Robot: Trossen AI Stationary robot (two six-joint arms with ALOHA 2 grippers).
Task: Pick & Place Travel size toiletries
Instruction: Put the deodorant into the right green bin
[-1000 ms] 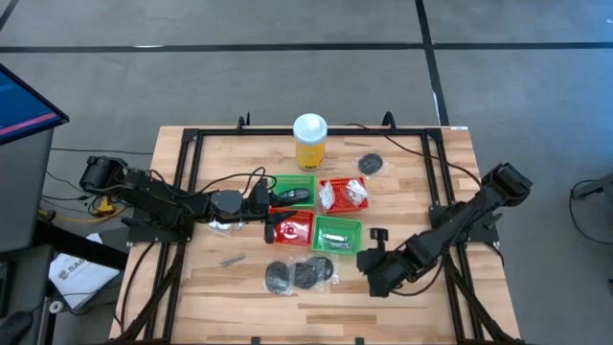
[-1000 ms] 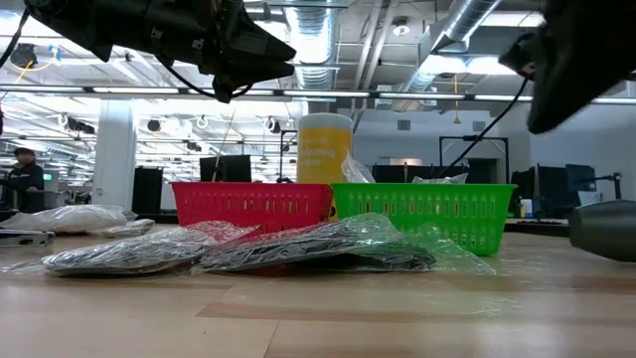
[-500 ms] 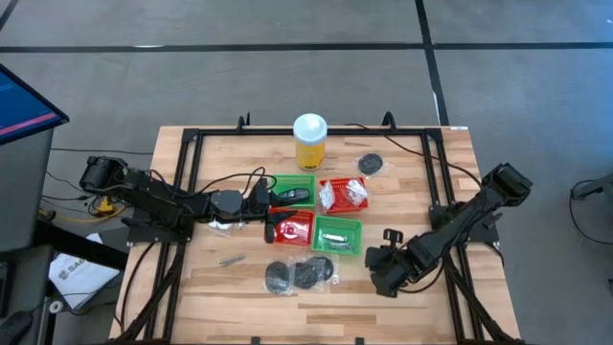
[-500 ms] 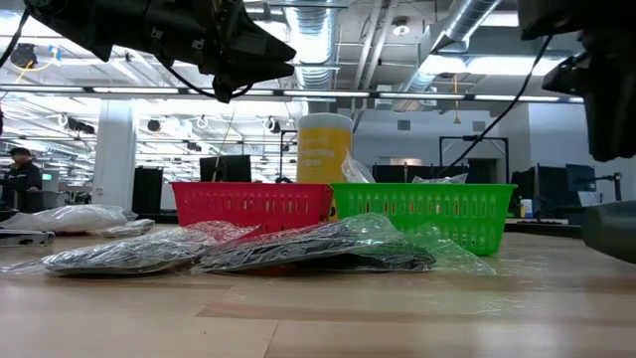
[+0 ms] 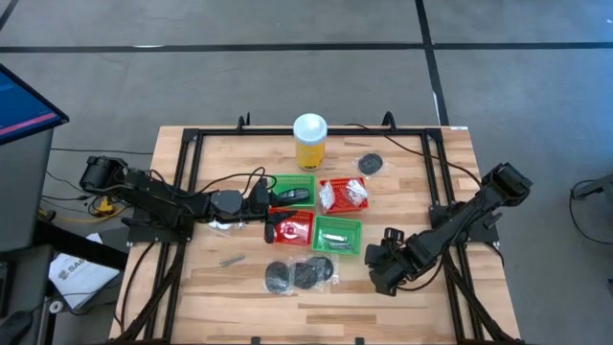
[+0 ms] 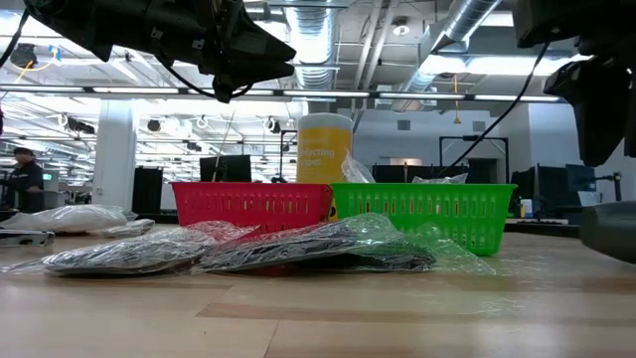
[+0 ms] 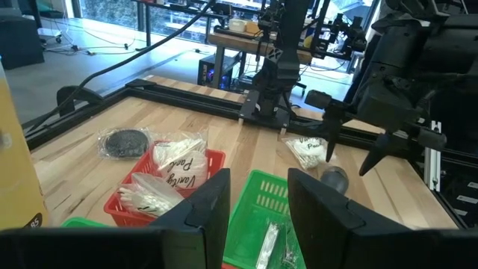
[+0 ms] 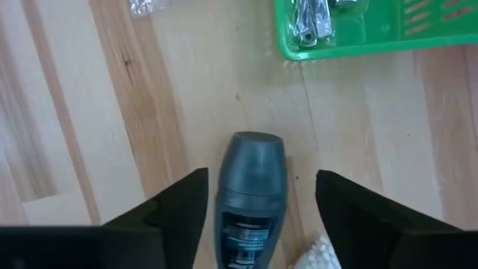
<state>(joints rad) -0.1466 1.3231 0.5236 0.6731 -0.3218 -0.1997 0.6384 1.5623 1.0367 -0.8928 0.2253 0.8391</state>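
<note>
Risk: right gripper (image 8: 250, 205) hangs jaws open over the dark roll-on bottle (image 8: 250, 190) at table's 4 o'clock; a skewed close could roll it. Left gripper (image 7: 258, 213) open, empty, above the baskets (image 5: 337, 235) mid-table. Wood table (image 5: 402, 307); office behind, probably a person far off.

The right gripper (image 8: 261, 202) points down at the wooden table (image 8: 89, 112), its two dark fingers (image 8: 179, 202) spread wide. Between them a small grey-blue bottle (image 8: 250, 194) lies on its side on the wood, clear of both fingers. Beyond it sits a green mesh basket (image 8: 373, 33) holding slim silvery pieces (image 8: 310, 19).
</note>
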